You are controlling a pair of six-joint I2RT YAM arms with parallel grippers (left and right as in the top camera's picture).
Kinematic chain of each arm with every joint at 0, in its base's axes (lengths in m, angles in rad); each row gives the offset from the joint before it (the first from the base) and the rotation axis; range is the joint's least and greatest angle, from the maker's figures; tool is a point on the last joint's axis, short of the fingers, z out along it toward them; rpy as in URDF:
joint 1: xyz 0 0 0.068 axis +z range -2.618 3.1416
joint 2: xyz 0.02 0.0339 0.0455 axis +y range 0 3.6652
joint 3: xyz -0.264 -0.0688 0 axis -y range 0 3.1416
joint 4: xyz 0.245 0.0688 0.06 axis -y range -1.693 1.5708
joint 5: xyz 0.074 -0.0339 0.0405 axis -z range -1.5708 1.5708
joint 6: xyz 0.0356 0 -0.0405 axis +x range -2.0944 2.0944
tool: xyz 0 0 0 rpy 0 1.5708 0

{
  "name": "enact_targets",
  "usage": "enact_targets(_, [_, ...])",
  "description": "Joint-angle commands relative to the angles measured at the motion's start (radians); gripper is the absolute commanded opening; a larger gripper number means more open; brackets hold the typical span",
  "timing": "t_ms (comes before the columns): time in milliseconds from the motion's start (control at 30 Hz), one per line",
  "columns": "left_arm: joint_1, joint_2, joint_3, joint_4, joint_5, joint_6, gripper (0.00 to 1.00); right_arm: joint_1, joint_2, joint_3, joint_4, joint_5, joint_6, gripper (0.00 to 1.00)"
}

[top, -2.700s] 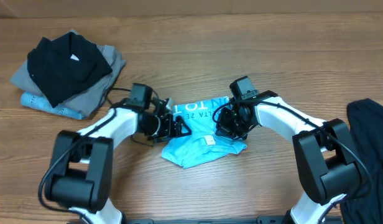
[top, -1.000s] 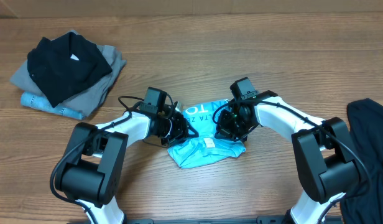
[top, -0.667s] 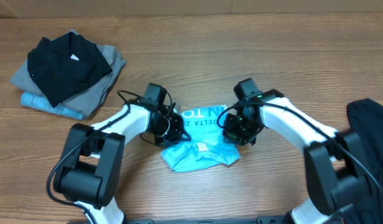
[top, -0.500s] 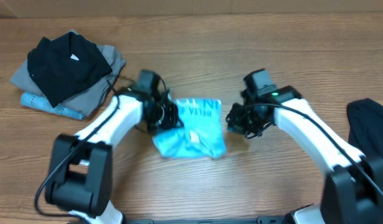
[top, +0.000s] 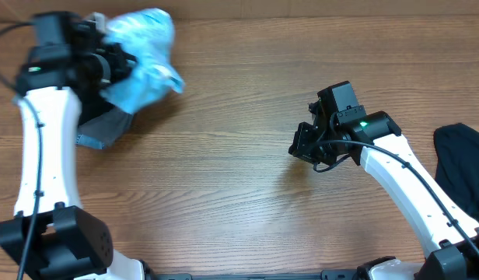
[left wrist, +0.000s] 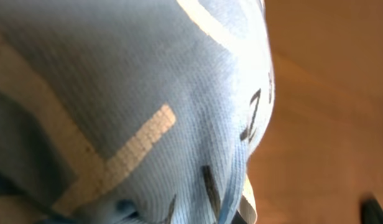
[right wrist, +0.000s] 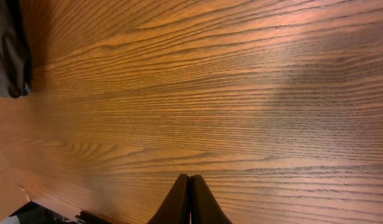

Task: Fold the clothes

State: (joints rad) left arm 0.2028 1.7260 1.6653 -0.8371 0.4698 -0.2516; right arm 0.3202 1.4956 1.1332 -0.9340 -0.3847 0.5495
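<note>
Both closed | left fingers [top: 117,64] — gripping blue T-shirt [top: 142,47] | right fingers [right wrist: 179,202] — holding nothing

T-shirt [top: 142,50] is light blue with white print, table [top: 239,179] is warm brown woodgrain, second garment [top: 461,167] is plain black, third garment [top: 107,124] looks grey, bit blurry though.

Overhead: the light blue T-shirt [top: 142,54] is motion-blurred and bunched, covering the fingers of the left gripper [top: 113,65]; its print cannot be read. The stacked pile [top: 99,131] beneath shows only some black cloth and a grey and denim edge. The black garment [top: 459,167] is cut by the right edge. Left wrist: fabric fills most of the frame, its lettering cropped and out of focus.
</note>
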Motion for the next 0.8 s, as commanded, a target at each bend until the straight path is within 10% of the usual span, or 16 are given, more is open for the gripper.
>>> enact_targets(0, [0.137,-0.009,0.035,0.032,-0.066,0.093,0.04,-0.002,-0.022,0.019,0.001,0.010,0.002,0.04])
enact_targets(200, [0.285,0.119,0.035,0.041,-0.106,0.129,0.12,-0.002,-0.022,0.019,-0.049,0.006,0.026,0.04])
enact_targets(333, [0.340,0.155,0.036,0.041,-0.198,0.129,0.73,-0.002,-0.022,0.019,-0.075,0.005,0.027,0.04])
enact_targets(467, [0.405,0.133,0.120,-0.044,-0.228,0.173,1.00,-0.002,-0.022,0.019,-0.087,0.006,0.026,0.04])
enact_targets(667, [0.460,0.079,0.272,-0.230,-0.210,0.193,0.93,-0.002,-0.022,0.019,-0.071,0.006,0.026,0.04])
enact_targets(767, [0.425,0.085,0.233,-0.277,-0.138,0.230,0.32,-0.002,-0.022,0.019,-0.056,0.010,0.027,0.04])
